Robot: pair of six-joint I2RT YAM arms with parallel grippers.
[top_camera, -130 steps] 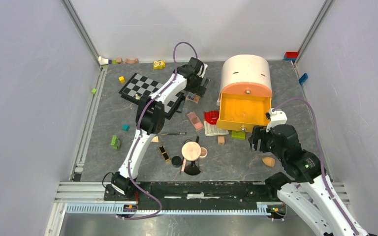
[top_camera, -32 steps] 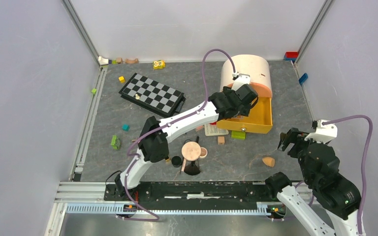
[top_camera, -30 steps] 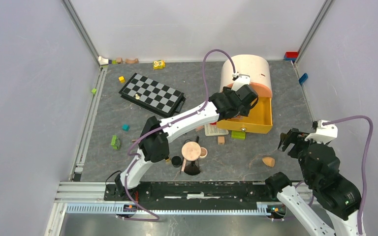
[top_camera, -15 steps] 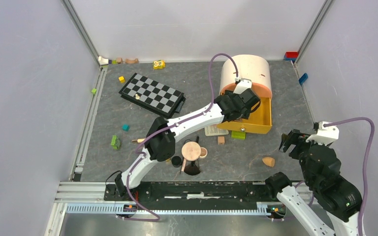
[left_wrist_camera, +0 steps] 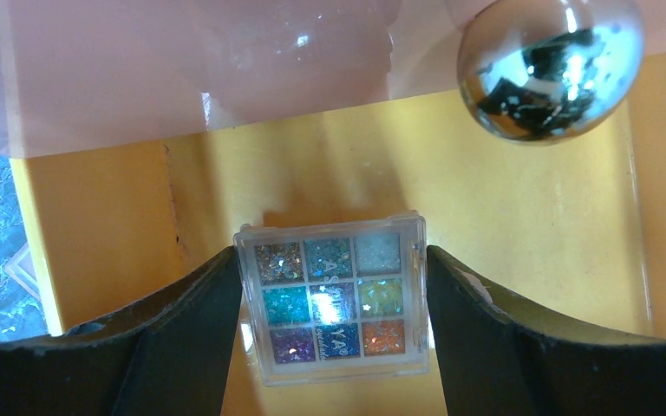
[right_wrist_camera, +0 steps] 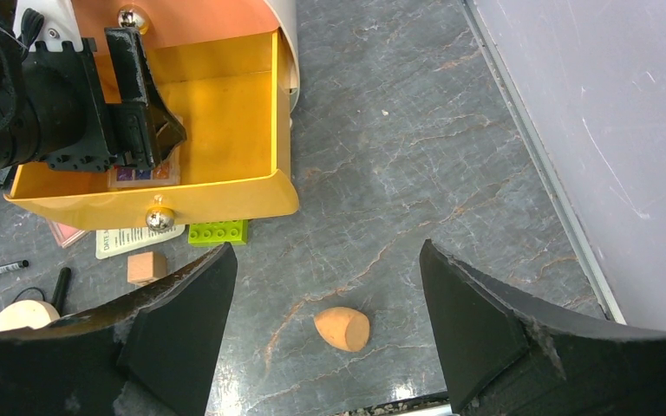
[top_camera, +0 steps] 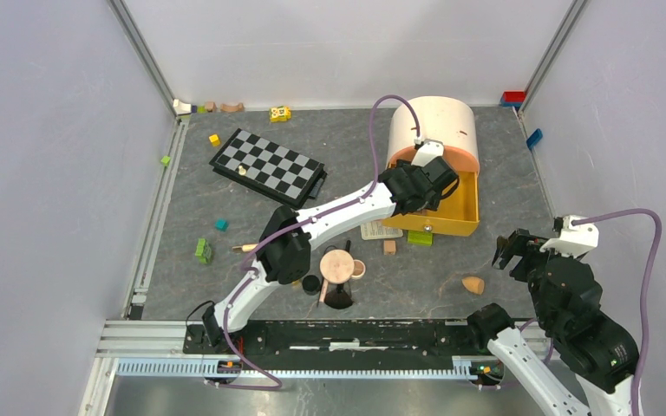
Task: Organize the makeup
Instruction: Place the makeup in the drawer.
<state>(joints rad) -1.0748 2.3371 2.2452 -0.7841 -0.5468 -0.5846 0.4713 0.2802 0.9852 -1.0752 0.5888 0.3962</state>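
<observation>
Top external: L gripper (top_camera: 440, 187) hides palette (left_wrist_camera: 333, 297) it grips over drawer (top_camera: 451, 227).

The palette (left_wrist_camera: 331, 299) has a clear glossy plastic case, and the pans are all glitter. The drawer (left_wrist_camera: 520, 217) is smooth, shiny yellow plastic, and the ball knob (left_wrist_camera: 548, 65) above it is mirror-polished metal. The tabletop (right_wrist_camera: 416, 173) looks like matt grey veined stone. The sponge (right_wrist_camera: 342, 328) is matt and foamy-looking. The small block (right_wrist_camera: 141, 268) looks like bare wood, and the green brick (right_wrist_camera: 218, 231) is glossy plastic.
</observation>
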